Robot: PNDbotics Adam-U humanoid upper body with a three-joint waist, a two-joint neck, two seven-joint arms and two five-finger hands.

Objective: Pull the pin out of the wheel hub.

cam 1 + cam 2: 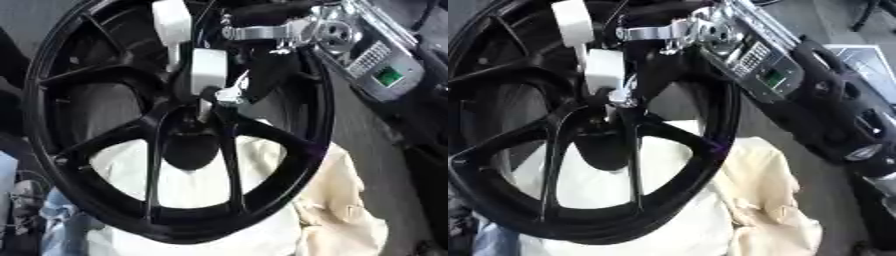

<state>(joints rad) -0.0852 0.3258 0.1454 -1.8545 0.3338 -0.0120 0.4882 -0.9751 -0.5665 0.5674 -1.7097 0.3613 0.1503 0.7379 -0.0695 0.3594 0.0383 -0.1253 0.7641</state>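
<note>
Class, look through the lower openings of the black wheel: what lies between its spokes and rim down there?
In both eye views, cream-coloured crumpled cloth fills the gaps between the black spoked wheel's lower spokes and spreads out past the rim on the right.

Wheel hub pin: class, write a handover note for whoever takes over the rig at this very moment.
Left hand: not in view.
Right hand: reaches in from the upper right and sits over the hub; its grip cannot be made out.
Wheel: black, lying on a cream cloth.
Pin: probably the small silvery piece at the hub, beside the hand.
Done: hand brought to the hub.
Left: the pin does not look drawn clear yet; confirm the hold, then pull it out.
</note>
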